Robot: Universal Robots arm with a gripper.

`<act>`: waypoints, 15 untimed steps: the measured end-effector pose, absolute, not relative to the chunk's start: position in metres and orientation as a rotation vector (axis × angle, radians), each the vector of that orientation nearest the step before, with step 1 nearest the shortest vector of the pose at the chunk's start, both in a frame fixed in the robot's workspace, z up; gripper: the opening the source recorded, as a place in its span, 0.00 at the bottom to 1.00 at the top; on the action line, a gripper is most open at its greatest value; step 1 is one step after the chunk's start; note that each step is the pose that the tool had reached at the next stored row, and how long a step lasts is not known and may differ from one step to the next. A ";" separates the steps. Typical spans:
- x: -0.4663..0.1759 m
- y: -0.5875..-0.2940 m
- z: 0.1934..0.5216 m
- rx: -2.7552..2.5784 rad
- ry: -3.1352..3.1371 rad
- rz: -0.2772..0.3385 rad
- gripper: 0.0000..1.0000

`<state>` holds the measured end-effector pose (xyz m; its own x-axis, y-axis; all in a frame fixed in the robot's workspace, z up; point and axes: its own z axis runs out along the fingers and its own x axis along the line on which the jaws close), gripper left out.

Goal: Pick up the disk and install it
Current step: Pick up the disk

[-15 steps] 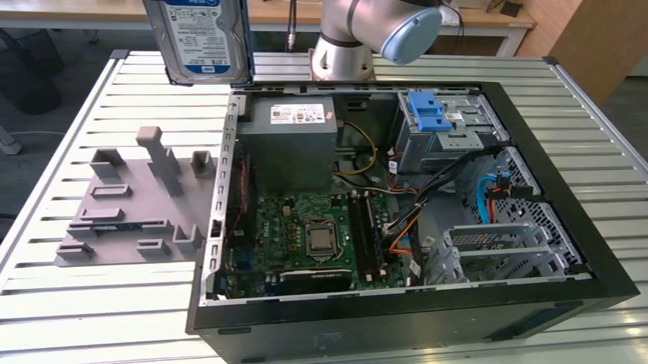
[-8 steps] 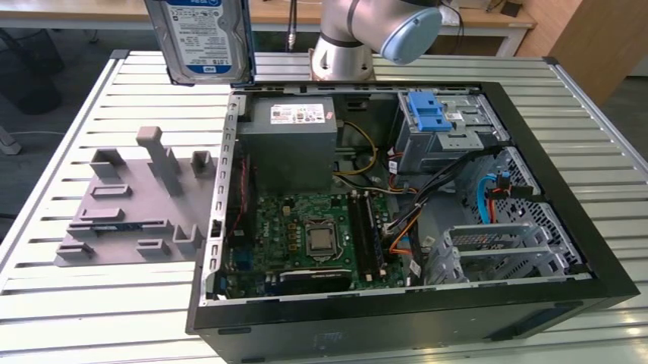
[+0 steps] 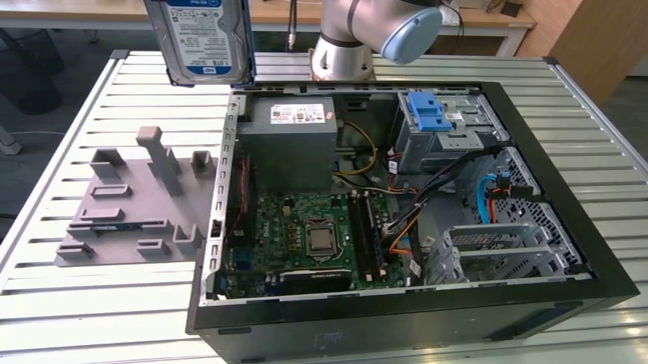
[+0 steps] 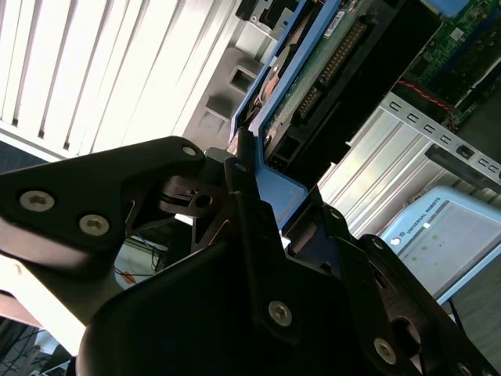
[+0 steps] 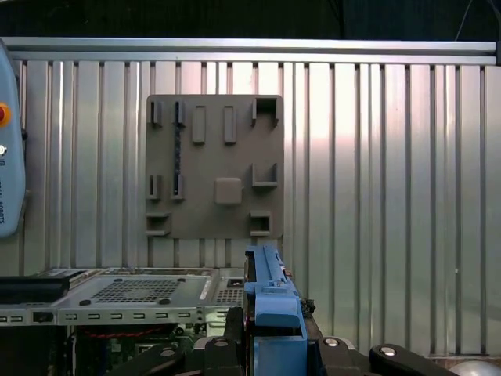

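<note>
The disk [image 3: 202, 38], silver with a blue-and-white label and blue rails, hangs upright in the air above the table's far side, at the exterior view's left of the open computer case [image 3: 405, 322]. In both wrist views my gripper [image 4: 270, 188] [image 5: 272, 321] is shut on the disk's blue-railed edge [image 5: 270, 294], with black fingers [image 4: 239, 168] on either side. The disk's connector end points up towards the gripper, beside the fingers.
The case lies on its side with the motherboard [image 3: 314, 235], a grey power supply [image 3: 288, 144] and a metal drive cage with a blue bracket [image 3: 430, 114]. A grey fixture plate [image 3: 136, 201] [image 5: 215, 168] with upright holders lies on the slatted table [image 3: 102, 303]. The robot arm [image 3: 365, 34] stands behind the case.
</note>
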<state>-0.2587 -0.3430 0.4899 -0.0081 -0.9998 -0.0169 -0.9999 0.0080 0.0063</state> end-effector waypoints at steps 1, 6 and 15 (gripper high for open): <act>-0.258 -0.343 0.490 -2.207 2.225 0.026 0.36; -0.254 -0.343 0.490 -2.207 2.225 0.026 0.36; -0.251 -0.343 0.490 -2.207 2.225 0.026 0.36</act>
<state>-0.2513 -0.3434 0.4900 -0.0082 -0.9998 -0.0168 -0.9999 0.0080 0.0064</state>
